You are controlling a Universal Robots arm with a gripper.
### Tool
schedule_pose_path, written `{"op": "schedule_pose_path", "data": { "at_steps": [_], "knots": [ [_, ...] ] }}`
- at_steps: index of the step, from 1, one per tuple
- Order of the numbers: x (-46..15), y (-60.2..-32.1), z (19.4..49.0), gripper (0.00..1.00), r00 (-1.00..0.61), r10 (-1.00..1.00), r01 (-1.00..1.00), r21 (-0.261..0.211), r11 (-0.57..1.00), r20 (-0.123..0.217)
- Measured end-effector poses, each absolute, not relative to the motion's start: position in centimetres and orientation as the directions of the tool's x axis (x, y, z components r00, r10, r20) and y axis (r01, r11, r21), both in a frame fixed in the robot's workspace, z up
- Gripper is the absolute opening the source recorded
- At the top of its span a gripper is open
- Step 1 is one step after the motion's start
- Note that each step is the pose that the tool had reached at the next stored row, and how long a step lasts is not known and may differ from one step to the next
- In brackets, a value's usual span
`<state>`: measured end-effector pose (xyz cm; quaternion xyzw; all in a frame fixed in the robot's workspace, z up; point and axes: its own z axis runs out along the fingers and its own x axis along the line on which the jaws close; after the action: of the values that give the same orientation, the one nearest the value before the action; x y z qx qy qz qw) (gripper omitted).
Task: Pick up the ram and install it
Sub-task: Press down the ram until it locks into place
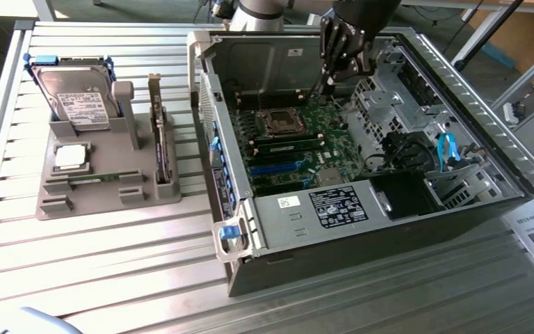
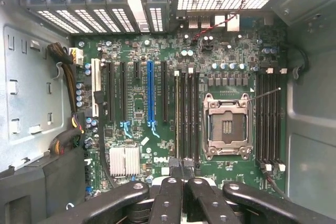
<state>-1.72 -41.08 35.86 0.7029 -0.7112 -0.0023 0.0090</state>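
Green and thin: found the ram [image 1: 100,178] apparently seated on edge in the rear memory slot of the grey holder [image 1: 81,205] on the ribbed metal worktop [image 1: 109,278], though too slender there to read with full certainty. Found it just in front of the square silver processor chip [image 1: 70,156], with the hard drive [image 1: 77,97] behind and the darker expansion card [image 1: 162,149] standing beside.

Saw the end effector [image 1: 335,82] well apart from all that, hanging inside the open computer case [image 1: 360,229] at its far end. From the wrist, saw the end effector [image 2: 181,182] pinched fully together with nothing between the fingers [image 2: 167,203], poised over the motherboard [image 2: 142,129] near the end of the long memory slots [image 2: 186,114] beside the bare processor socket [image 2: 227,127].

Judged the risks as follows:
- Pinched together, could not have taken the stick; would have knocked it flat or out of its slot instead of straddling it.
- Could have clipped the case wall or the loose cables while lifting out of so tight a space.
- Could have mistaken the taller card for the stick, given how close they stood.
- Could have gripped the narrow board off-centre or tilted, leaving it crooked over the slot and apt to jam or bend.
- Could have grazed the exposed socket, so near the slots.
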Motion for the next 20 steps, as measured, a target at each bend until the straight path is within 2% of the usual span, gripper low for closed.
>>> {"op": "schedule_pose_path", "data": {
  "at_steps": [20],
  "knots": [
    [-1.72, -41.08, 35.87, 0.10, -0.016, -1.000, -1.000, 0.016, 0.017, 0.010]
  ]
}}
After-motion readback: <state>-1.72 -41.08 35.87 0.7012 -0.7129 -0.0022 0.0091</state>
